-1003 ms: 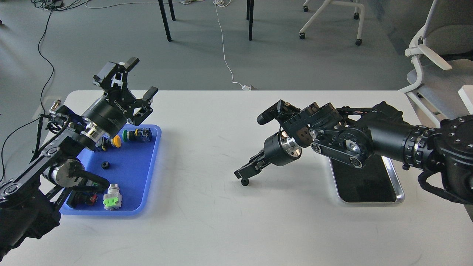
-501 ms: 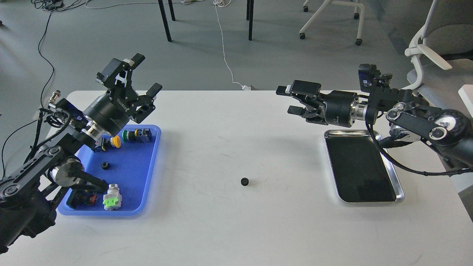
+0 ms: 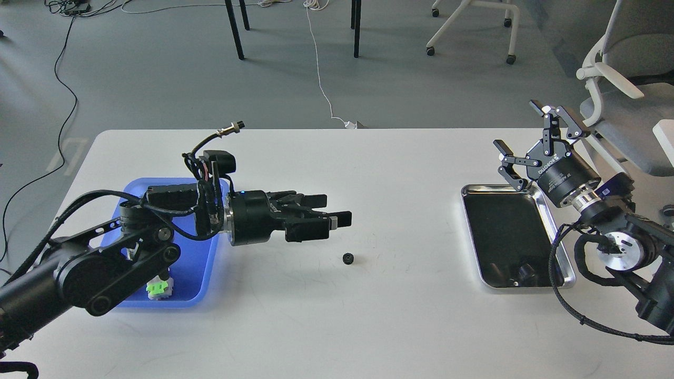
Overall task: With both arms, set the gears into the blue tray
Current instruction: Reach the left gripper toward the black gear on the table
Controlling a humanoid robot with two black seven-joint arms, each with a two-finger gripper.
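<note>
On the white table (image 3: 400,316) a lone gear (image 3: 347,258) lies just right of the left gripper (image 3: 334,213), fingers apart. Far right, the right gripper (image 3: 526,142) gapes wide above the steel tray (image 3: 563,263).

1. White brand lettering "ROBOTIQ" printed on the black body of the right gripper (image 3: 534,139), just behind its fingers (image 3: 504,148); letters small and running at a slant.
2. No lettering legible on the left gripper (image 3: 331,210).
3. No other text, number, label or sign readable anywhere on the table (image 3: 368,316).
</note>
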